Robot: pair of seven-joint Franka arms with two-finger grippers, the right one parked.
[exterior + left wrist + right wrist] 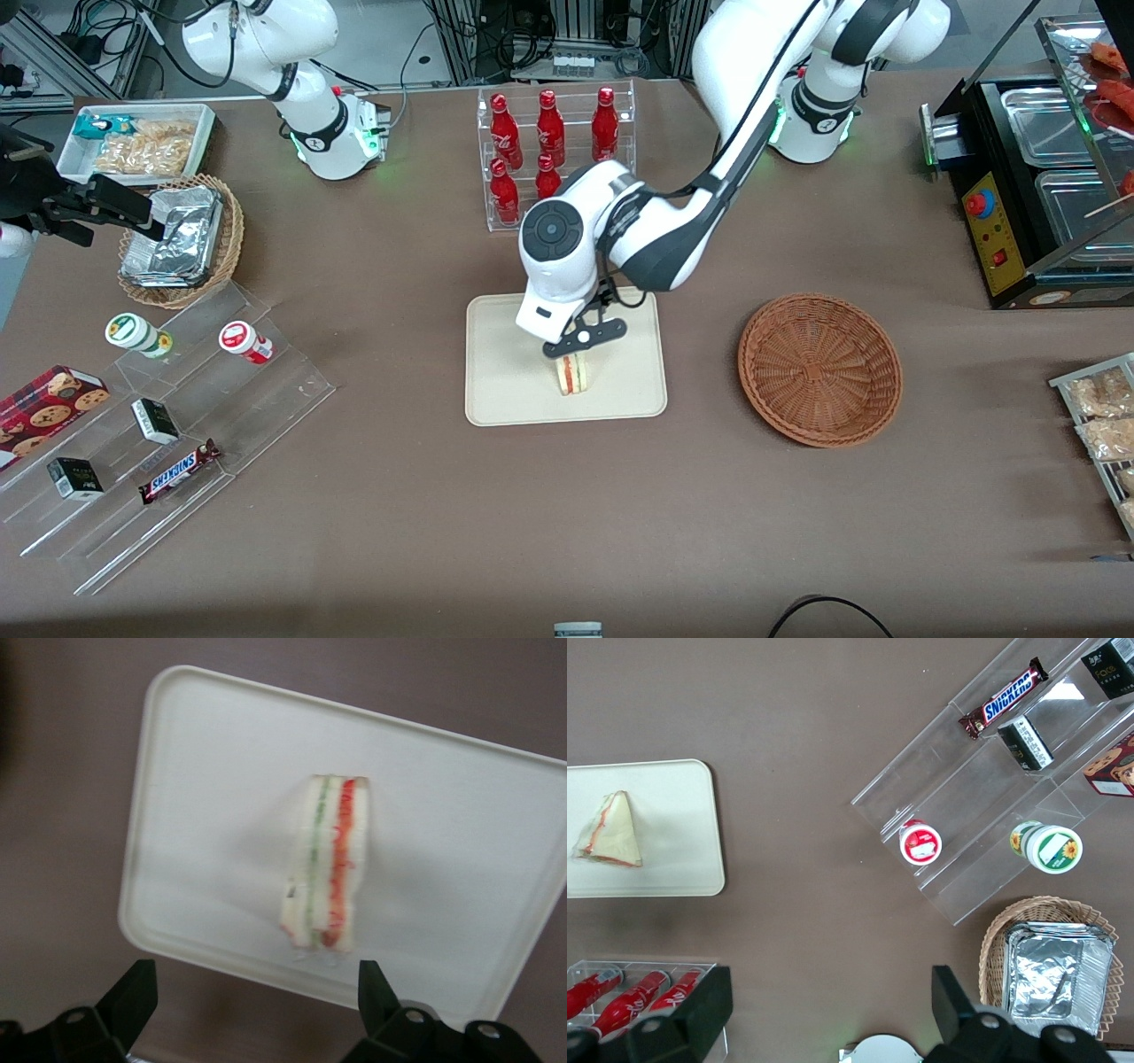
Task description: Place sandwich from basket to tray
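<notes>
On the tray, centre of the front view: the sandwich stands on edge, red and green filling stripes facing the camera.
Sandwich, wrist view: the wedge rests on the cream surface with nothing touching it; pale bread on both sides of the stripes.
Sandwich, parked arm's camera: a pale triangle at the left edge of that frame, lying on the beige plastic.
Tray: cream-beige rectangle with rounded corners and a low rim, middle of the brown tabletop; its rim also shows in the wrist view.
Tool: the tool hangs directly above the sandwich; its two dark fingers stand wide apart, one to each side of the wedge, gripping nothing.
Basket: reddish-brown wicker round, right of centre in the front frame, toward the working arm's end, well apart from the tray; nothing shows inside it.
Bottle rack: clear rack of red bottles, upper centre of the front frame, farther from the camera than the tray.
Stepped shelves: clear acrylic steps, lower left of the front frame, carrying a Snickers bar and small tubs.
Foil packets: in a lighter wicker basket, left of the frame.
</notes>
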